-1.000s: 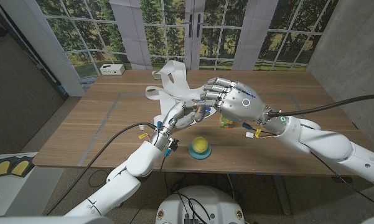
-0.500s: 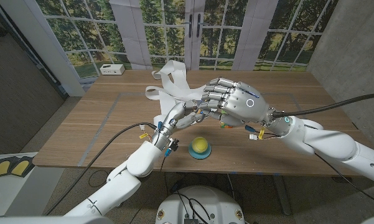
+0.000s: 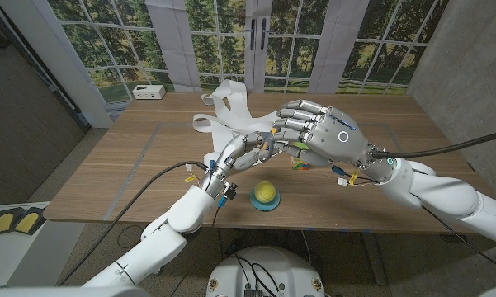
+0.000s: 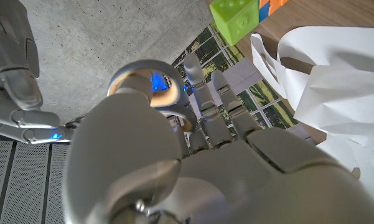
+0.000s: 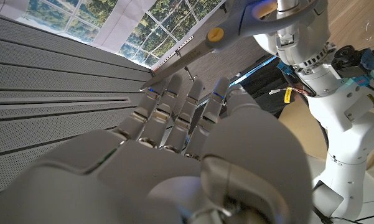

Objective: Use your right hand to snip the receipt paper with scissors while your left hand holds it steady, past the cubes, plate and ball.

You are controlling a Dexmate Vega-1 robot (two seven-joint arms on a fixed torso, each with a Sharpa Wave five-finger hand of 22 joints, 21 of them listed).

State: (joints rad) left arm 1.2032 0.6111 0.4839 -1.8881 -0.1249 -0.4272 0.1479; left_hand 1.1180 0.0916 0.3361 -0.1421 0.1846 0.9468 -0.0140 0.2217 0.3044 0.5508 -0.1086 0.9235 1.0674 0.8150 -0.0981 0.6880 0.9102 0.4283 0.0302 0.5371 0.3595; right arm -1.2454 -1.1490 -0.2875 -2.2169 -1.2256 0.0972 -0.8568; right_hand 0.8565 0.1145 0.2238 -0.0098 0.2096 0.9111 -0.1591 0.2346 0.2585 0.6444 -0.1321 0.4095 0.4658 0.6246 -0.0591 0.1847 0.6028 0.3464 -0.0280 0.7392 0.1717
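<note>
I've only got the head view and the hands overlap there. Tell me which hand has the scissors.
Observer: The left wrist view puts the scissors handle loop right at the left hand; the left seems to hold them.
Operator: Give me the blades.
Observer: In the right wrist view the blades are closed and lie just beyond the right hand's fingers, which are stretched out with nothing in them.
Operator: Report the cubes.
Observer: The left wrist view shows a green cube beside the white paper.
</note>
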